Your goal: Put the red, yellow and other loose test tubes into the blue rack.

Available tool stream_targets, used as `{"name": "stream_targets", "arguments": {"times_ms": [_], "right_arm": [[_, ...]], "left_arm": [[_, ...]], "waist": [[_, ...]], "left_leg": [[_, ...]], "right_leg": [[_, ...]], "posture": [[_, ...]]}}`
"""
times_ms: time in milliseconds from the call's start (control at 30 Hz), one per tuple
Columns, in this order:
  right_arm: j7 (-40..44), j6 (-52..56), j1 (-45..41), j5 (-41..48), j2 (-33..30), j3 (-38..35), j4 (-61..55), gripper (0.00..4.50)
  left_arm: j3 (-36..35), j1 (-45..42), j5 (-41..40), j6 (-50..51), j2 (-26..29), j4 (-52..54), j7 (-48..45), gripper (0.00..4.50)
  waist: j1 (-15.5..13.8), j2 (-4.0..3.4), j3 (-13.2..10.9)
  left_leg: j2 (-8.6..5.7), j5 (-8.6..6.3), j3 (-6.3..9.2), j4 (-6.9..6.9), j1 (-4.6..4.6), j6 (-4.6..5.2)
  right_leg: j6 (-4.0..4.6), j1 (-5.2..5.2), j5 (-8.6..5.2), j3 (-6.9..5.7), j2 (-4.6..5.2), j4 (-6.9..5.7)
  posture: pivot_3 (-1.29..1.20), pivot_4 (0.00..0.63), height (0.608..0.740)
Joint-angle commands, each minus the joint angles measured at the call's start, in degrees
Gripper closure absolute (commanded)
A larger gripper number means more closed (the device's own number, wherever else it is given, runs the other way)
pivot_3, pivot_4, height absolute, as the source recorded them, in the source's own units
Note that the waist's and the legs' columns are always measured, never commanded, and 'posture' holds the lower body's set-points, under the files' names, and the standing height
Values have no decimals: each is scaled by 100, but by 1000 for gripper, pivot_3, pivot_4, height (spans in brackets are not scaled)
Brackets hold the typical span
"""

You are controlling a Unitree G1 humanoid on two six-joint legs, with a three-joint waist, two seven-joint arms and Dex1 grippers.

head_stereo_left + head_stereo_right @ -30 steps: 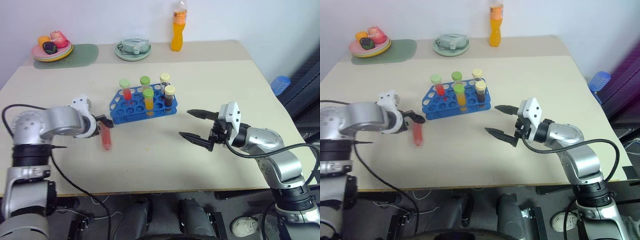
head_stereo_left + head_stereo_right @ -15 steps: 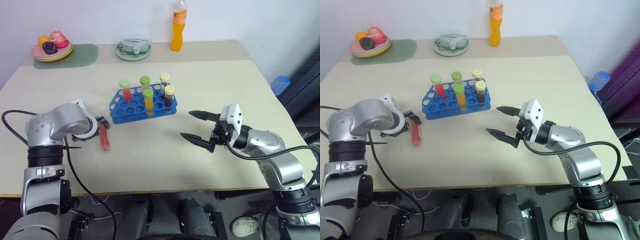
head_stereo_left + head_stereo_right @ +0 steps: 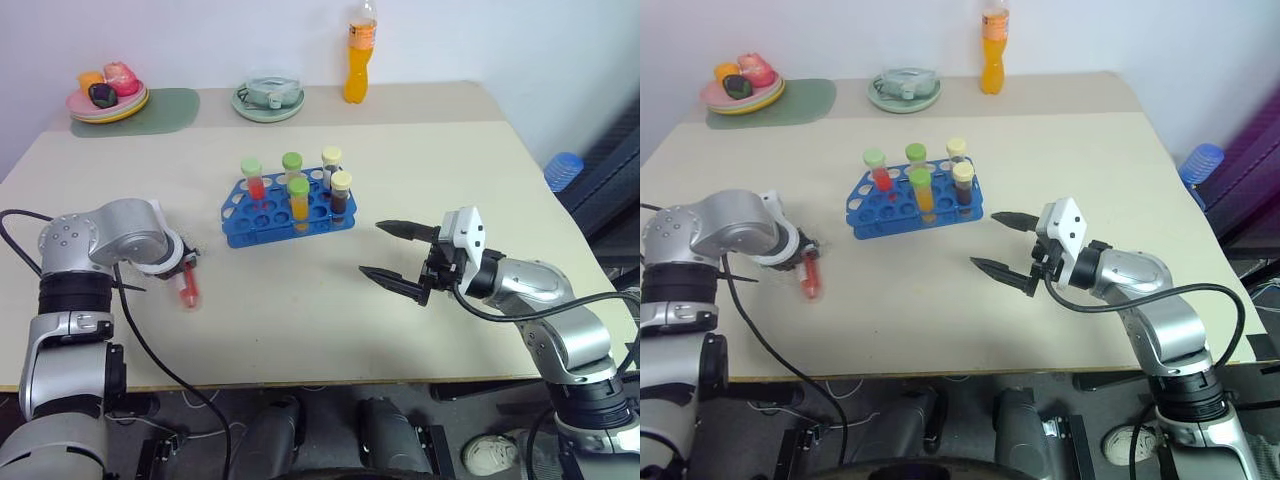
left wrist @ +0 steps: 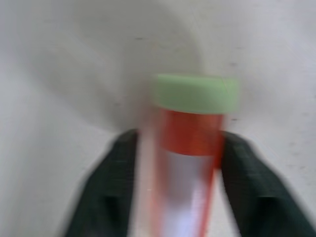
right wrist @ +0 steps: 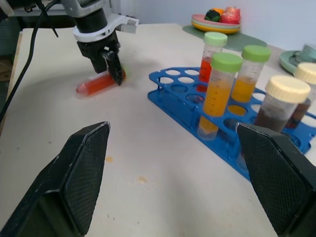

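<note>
We're clamping the left gripper [image 3: 187,277] on the red tube [image 3: 186,289], lying on the table [image 3: 300,300] well left of the blue rack [image 3: 285,212]. Rack is holding five capped tubes: red, orange, dark. Right gripper [image 3: 392,256] is gaping empty right of the rack.

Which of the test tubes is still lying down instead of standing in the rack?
The red test tube on the table, clamped in the left hand. The other five tubes stand upright in the blue rack.
</note>
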State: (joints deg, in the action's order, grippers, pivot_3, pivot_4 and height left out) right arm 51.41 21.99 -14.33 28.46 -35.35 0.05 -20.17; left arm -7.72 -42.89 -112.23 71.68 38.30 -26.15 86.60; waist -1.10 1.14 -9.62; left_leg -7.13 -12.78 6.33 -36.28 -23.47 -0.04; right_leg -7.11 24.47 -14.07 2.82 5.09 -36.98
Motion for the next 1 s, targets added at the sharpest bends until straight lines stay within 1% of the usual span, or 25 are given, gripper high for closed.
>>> {"name": "stream_targets", "arguments": {"times_ms": [33, 100, 167, 233, 267, 333, 367, 400, 467, 500, 533, 600, 667, 733, 833, 867, 933, 1000], "right_arm": [[14, -19, -86, 72, -34, -112, -132, 295], [39, -18, -192, 56, -2, -60, -62, 295], [79, -35, -306, 38, 32, -7, 35, 295], [141, -62, -393, 28, 57, 33, 130, 295], [175, -80, -434, 23, 67, 47, 187, 295], [254, -132, -515, 0, 84, 81, 306, 295], [290, -156, -551, -7, 91, 91, 366, 295], [318, -177, -581, -10, 98, 98, 417, 295], [375, -209, -637, -7, 103, 109, 509, 295], [396, -219, -652, -4, 104, 107, 546, 295], [412, -229, -658, -2, 100, 106, 568, 295], [440, -223, -648, 13, 79, 87, 581, 295], [468, -214, -612, 17, 26, 40, 582, 295], [480, -191, -545, 17, -46, -18, 546, 295], [441, -111, -335, 32, -209, -181, 385, 295], [430, -93, -254, 40, -277, -236, 317, 295], [353, 0, -91, 101, -392, -372, 144, 295], [288, 92, 36, 150, -491, -518, -5, 295]], "left_arm": [[-62, 184, -77, -20, -151, 216, -40, 3750], [-258, 333, -77, -93, -228, 389, -11, 3750], [-427, 576, -77, -42, -195, 726, -199, 3750], [-531, 887, -77, 33, 4, 1317, -721, 3750], [-521, 1009, 33, 110, 228, 1721, -1160, 3750], [-671, 1206, 932, 136, 658, 2800, -2734, 3750], [-655, 1290, 1524, 25, 913, 3234, -3516, 3750], [-674, 1418, 2140, -278, 1131, 3610, -4346, 3750], [-727, 1776, 3377, -1230, 1575, 4318, -6204, 3750], [-777, 1925, 3903, -1764, 1666, 4575, -6906, 3750], [-805, 2035, 4325, -2214, 1672, 4743, -7393, 3750], [-668, 2163, 5065, -2815, 1590, 4920, -7934, 3750], [-350, 2236, 5852, -3500, 1338, 5117, -8468, 3750], [1, 2247, 6629, -4025, 992, 5213, -8616, 3750], [952, 2190, 8471, -5248, 359, 5013, -8627, 3750], [1123, 2173, 8855, -5623, 103, 4841, -8666, 3750], [1274, 2177, 9263, -6101, -361, 4415, -8778, 3750], [1288, 2186, 9528, -6680, -696, 3981, -9045, 3750]], "waist": [[-5, 0, 0], [5, -3, 2], [30, -4, 3], [37, -4, 3], [41, -4, 3], [49, 0, 0], [49, 0, 0], [47, 1, -1], [49, -2, 0], [50, -5, 1], [47, -7, 1], [36, -7, 1], [29, -8, 1], [22, -8, 1], [12, -6, 1], [17, -5, 0], [25, -3, -1], [42, -6, 1]], "left_leg": [[-1, 0, 0, 0, 0, 0], [0, 0, 0, 1, 0, 0], [0, 0, 0, 1, 0, 0], [1, 0, -1, 2, 0, 0], [1, 0, -1, 3, 0, 0], [4, 0, -1, 4, 0, 0], [4, 0, -3, 6, 0, 0], [5, 0, -3, 6, 0, -1], [5, 0, -7, 12, 0, -1], [6, 0, -12, 14, 0, -2], [6, 0, -13, 18, 0, -2], [10, -1, -14, 24, 1, -1], [12, -14, -10, 27, 1, 20], [12, -25, -7, 25, 0, 39], [11, -29, -6, 22, -1, 47], [11, -30, -7, 22, -2, 49], [10, -32, -10, 22, -5, 53], [10, -33, -11, 22, -6, 55]], "right_leg": [[0, 0, 0, 0, 1, 0], [0, 1, 0, 0, 4, 0], [0, 1, 0, 0, 7, -1], [0, 2, 0, 1, 7, -1], [0, 2, 0, 1, 6, 0], [1, 4, -1, 1, 4, 0], [3, 4, -2, 1, 1, 0], [4, 4, -2, 0, -2, 1], [9, 2, -5, 0, -4, 4], [13, 3, -7, 1, 4, 7], [20, 3, -11, 1, 5, 13], [33, 0, -17, 1, 7, 25], [33, -7, -15, 0, 8, 38], [33, -15, -12, -1, 9, 51], [18, -26, -1, -2, 11, 68], [17, -30, -1, -3, 11, 76], [15, -29, 1, -2, 13, 82], [12, -24, 2, -3, 11, 81]], "posture": [[0, 150, 740], [0, 150, 740], [0, 150, 740], [0, 150, 740], [0, 150, 740], [0, 150, 740], [0, 150, 740], [0, 150, 740], [0, 150, 740], [0, 150, 740], [0, 150, 740], [0, 150, 740], [0, 150, 740], [0, 150, 740], [0, 150, 740], [0, 150, 740], [0, 150, 740], [0, 150, 740]]}}
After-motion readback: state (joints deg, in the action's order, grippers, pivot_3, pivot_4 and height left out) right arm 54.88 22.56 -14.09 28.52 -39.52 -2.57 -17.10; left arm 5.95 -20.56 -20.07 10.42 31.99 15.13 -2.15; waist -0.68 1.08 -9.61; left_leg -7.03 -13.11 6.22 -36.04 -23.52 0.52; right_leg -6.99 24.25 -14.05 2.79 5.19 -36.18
